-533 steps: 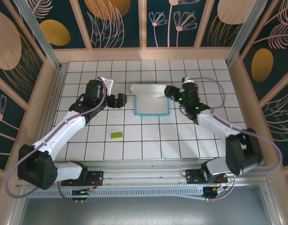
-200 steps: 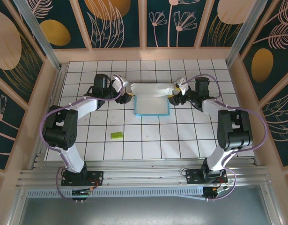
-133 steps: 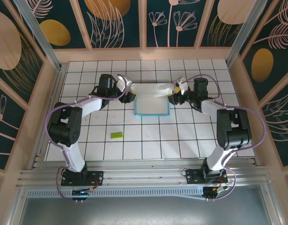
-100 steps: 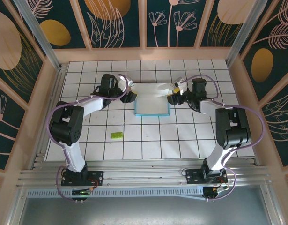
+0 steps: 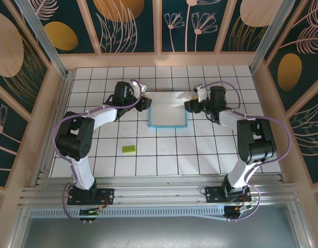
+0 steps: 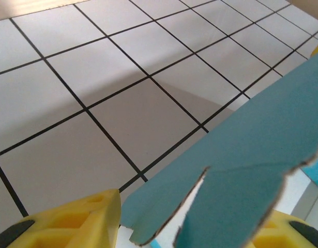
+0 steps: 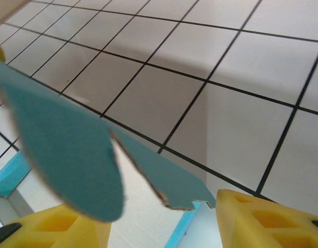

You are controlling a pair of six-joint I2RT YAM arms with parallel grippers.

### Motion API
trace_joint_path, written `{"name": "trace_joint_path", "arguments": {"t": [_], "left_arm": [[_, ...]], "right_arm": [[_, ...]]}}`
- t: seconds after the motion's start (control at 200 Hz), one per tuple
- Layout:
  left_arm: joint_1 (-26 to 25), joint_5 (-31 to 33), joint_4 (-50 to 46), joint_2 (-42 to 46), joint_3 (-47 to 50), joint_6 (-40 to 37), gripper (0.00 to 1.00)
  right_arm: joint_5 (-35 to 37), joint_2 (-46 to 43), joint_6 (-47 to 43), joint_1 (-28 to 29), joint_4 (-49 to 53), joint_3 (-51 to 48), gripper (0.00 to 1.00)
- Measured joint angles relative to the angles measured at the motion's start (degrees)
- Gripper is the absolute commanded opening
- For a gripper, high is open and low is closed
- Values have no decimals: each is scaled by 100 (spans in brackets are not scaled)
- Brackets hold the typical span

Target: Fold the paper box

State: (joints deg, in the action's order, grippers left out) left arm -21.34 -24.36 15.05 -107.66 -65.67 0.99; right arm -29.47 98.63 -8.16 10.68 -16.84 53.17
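1. Nearest, the left arm and right arm rise from the near edge of the white tiled counter, and both reach toward its far half
2. A tiny green rectangular piece lies alone on a tile left of centre, well apart from the ends of both arms
3. Farther on, the paper box sits mid-counter as a shallow light blue rectangle, with its whitish back flap raised along the far side
4. The left pincer is at the flap's left end; in the left wrist view its yellow fingers stand apart, with the blue card face across the gap between them (whether either pad touches the card I cannot tell)
5. The right pincer is at the flap's right end; in the right wrist view its yellow fingers are likewise apart, with a rough-edged blue flap hanging between them
6. Farthest, dark floral wall panels close off the back
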Motion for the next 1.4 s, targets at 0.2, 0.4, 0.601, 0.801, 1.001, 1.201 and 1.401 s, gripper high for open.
{"name": "trace_joint_path", "arguments": {"t": [0.2, 0.4, 0.601, 0.801, 1.001, 1.201, 1.401], "left_arm": [[-83, 120, 63, 2, 37, 568, 42], [-208, 267, 103, 2, 74, 1003, 39], [-258, 459, 175, 2, 140, 1556, 35], [-323, 614, 192, 2, 138, 2251, 35], [-354, 621, 192, 2, 122, 2876, 35], [-354, 581, 216, 2, 122, 3147, 35], [-387, 538, 243, 2, 131, 3244, 36]], "right_arm": [[299, 0, 540, 122, -31, -4, 51], [509, 0, 916, 201, -107, -81, 50], [769, 0, 1390, 282, -144, -96, 48], [911, 0, 2122, 304, -275, -140, 46], [953, 0, 2756, 369, -413, -181, 43], [994, 7, 3101, 476, -424, -181, 41], [1054, 28, 3150, 533, -424, -181, 41]]}}
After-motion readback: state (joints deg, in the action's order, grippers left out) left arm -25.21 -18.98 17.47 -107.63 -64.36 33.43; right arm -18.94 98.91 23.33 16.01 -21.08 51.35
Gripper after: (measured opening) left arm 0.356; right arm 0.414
